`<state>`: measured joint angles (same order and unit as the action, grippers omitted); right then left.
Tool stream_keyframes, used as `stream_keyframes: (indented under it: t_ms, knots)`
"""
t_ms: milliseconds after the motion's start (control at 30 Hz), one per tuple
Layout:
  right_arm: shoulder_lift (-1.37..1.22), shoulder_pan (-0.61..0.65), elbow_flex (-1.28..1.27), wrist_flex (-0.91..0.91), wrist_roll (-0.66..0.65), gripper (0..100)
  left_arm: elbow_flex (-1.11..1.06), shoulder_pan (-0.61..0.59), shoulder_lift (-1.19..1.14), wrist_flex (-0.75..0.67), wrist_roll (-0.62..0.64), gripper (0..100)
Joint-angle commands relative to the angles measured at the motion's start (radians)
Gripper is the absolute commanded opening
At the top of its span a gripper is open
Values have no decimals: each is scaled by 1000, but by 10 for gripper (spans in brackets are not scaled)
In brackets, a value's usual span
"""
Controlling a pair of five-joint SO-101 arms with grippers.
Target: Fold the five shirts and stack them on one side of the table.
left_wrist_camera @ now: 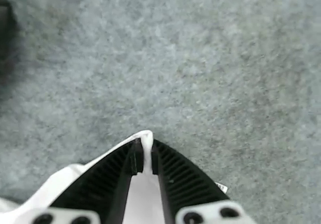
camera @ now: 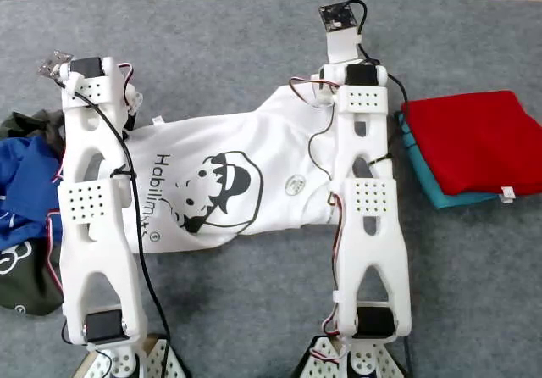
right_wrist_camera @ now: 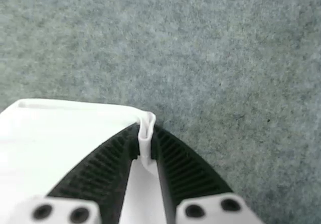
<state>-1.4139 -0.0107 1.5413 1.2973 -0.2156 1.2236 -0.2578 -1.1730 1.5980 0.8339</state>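
Observation:
A white shirt with a black cartoon print lies spread on the grey table, between my two arms. My left gripper is shut on a thin fold of the shirt's edge, just above the grey surface. My right gripper is likewise shut on a corner of the white fabric. In the high view the left arm runs along the shirt's left side and the right arm along its right side. Both wrists are at the shirt's far edge.
A folded red shirt rests on a folded teal one at the right side of the table. At the left edge sits a loose heap with a blue shirt and a dark one. Bare grey table lies beyond the white shirt.

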Motion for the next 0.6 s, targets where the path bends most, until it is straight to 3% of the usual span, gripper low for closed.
stream_keyframes:
  t_ms: [0, 167, 267, 567]
  knots:
    - [48, 32, 134, 43, -8, 26, 4, -10, 15, -21, -118, 29]
    - [242, 29, 127, 206, 26, 26, 298, -30, 37, 141, -247, 29]
    - [361, 23, 131, 253, 40, 26, 449, -35, 60, 164, -313, 29]
    - [817, 18, 131, 313, 35, 25, 340, -30, 562, 163, -428, 29]
